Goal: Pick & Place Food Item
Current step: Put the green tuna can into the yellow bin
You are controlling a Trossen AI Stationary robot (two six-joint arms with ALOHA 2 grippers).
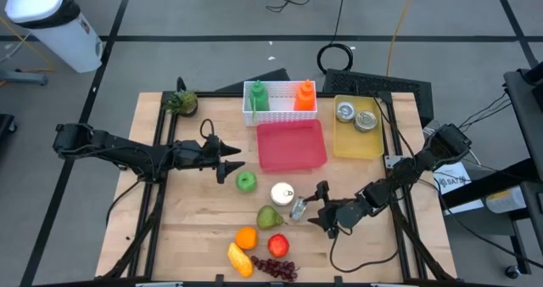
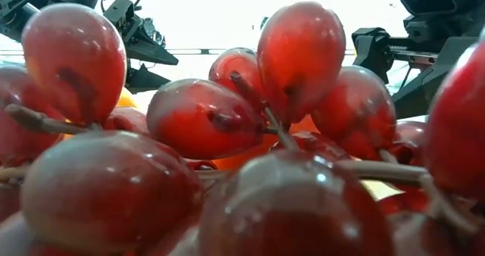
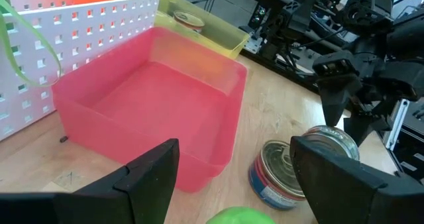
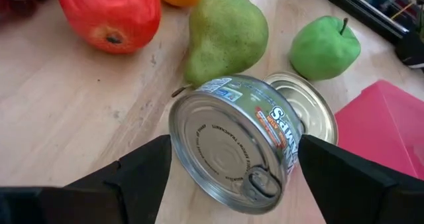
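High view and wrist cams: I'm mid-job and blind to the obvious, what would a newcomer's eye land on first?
Probably the red grapes, which fill the whole low view and block it. Next, the tilted tin can lying between the open fingers of the right gripper, propped against a second can, with the pear and green apple just past it. Then the empty pink tray at table centre, which the open left gripper faces.

The wooden surface (image 1: 187, 227) holds a pink tray (image 1: 291, 145), a yellow tray (image 1: 356, 137), a white basket (image 1: 280, 102) and a small plant (image 1: 181, 103). Near the front lie a green apple (image 1: 246, 182), two cans (image 1: 282, 194), a pear (image 1: 269, 216), a red apple (image 1: 277, 244), an orange (image 1: 246, 238), a yellow fruit (image 1: 239, 259) and grapes (image 1: 277, 268).
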